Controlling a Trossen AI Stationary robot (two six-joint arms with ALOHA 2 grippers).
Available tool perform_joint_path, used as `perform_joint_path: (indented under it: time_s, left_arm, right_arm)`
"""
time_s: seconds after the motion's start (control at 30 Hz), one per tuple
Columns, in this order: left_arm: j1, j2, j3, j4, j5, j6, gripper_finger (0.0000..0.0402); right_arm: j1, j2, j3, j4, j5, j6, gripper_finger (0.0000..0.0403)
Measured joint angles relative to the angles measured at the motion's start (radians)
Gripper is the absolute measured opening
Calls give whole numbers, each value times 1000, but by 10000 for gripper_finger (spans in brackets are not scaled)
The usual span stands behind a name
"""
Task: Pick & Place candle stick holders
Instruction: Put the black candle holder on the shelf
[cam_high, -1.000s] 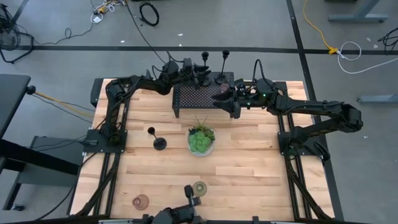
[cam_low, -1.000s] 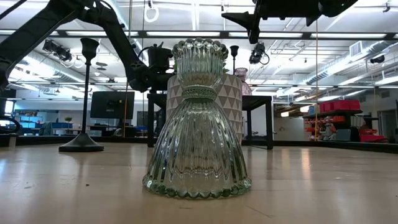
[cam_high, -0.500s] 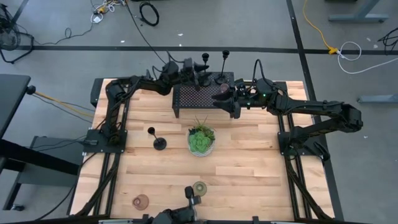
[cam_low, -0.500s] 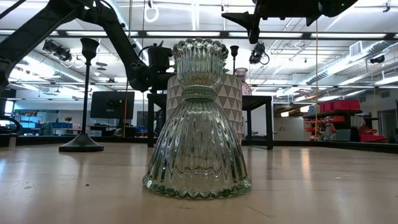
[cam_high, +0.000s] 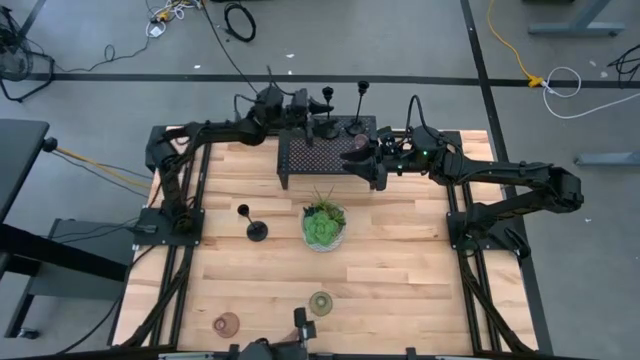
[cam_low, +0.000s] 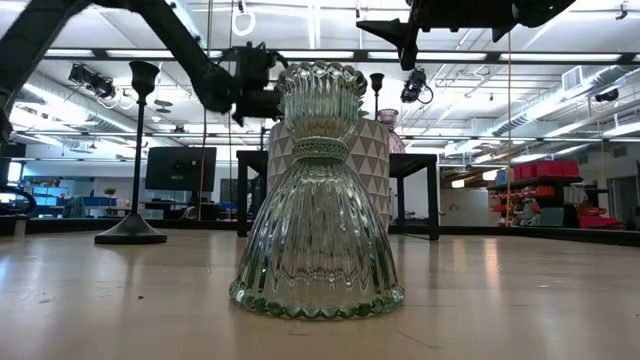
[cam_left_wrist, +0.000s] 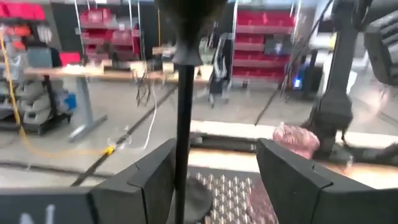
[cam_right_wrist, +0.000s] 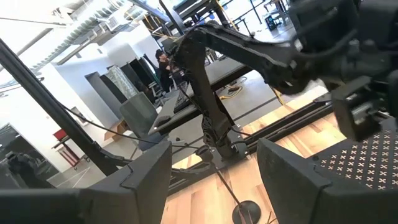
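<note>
The black perforated metal rack is carrying two slim black metal candlestick holders at its far edge; a third is standing on the table beside the plant. They look stiff, top-heavy and tippable; the thin stem is the hold. The left gripper, fingers spread wide astride one stem, is drawing back from its earlier position. The right gripper, also parted, is hovering unchanged.

A grey concrete floor marked with dark tape lines surrounds the wooden desk; cables trail across it. Beyond stand red shelving, a dark monitor, and ceiling strip lights.
</note>
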Motion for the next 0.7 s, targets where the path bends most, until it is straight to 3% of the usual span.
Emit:
perform_joint_path:
  time_s: [0.47, 0.7]
  left_arm:
    - [0, -431, 0, -637, -39, 200, 218]
    - [0, -676, 0, -939, -118, 234, 218]
  right_arm:
    - [0, 0, 0, 0, 0, 0, 236]
    - [0, 0, 0, 8, 0, 0, 236]
